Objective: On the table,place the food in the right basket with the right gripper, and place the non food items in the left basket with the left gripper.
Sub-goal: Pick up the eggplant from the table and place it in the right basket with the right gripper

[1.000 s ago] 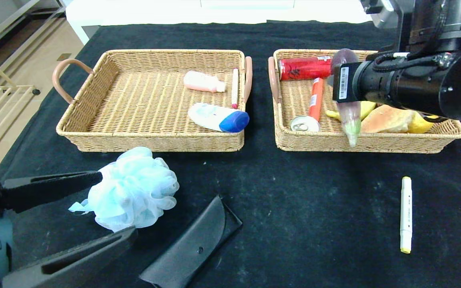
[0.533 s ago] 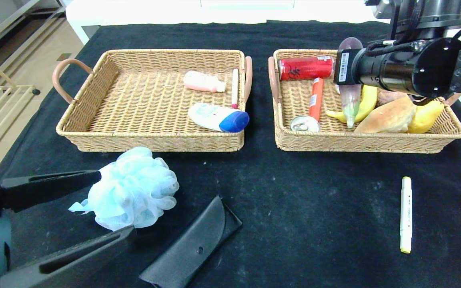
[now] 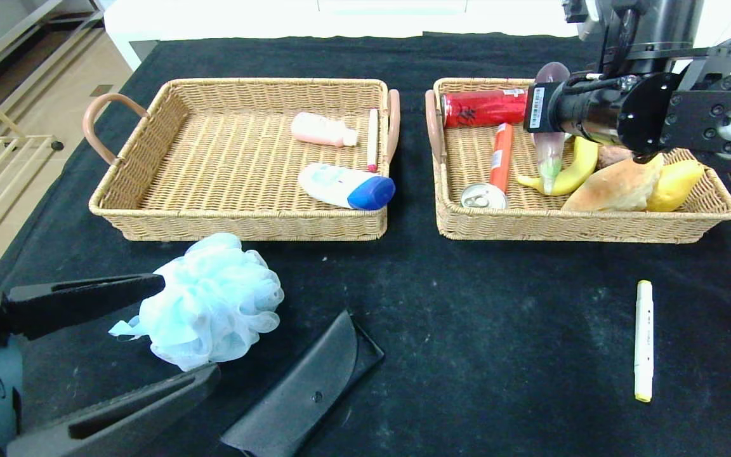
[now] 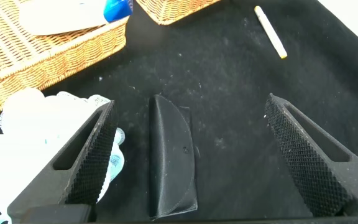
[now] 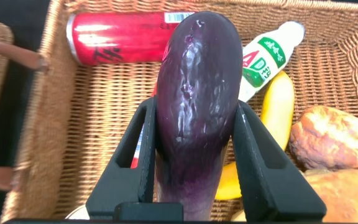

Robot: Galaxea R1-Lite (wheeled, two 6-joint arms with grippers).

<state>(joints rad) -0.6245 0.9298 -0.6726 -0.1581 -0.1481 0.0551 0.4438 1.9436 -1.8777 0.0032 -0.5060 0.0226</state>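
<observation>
My right gripper (image 5: 194,109) is shut on the purple eggplant (image 5: 197,93) and holds it over the right basket (image 3: 562,225). Its green tip (image 3: 547,181) points down near a banana. The orange sausage stick (image 3: 500,157) lies in that basket. My left gripper (image 4: 190,102) is open and empty above the black glasses case (image 4: 173,162). The blue pouf (image 3: 213,298) is beside one finger. The white marker (image 3: 643,339) lies on the table at the front right. The white bottle with the blue cap (image 3: 346,185) lies in the left basket (image 3: 238,225).
The right basket also holds a red can (image 3: 483,106), a tin (image 3: 483,197), a banana (image 3: 578,168), bread (image 3: 616,187), a lemon (image 3: 673,184) and a white drink bottle (image 5: 266,56). The left basket holds a pink bottle (image 3: 322,129) and a pen (image 3: 372,139).
My right arm has carried the eggplant back from above the basket's front rim to deeper over the basket, with the tip lower inside. The left gripper has barely moved.
</observation>
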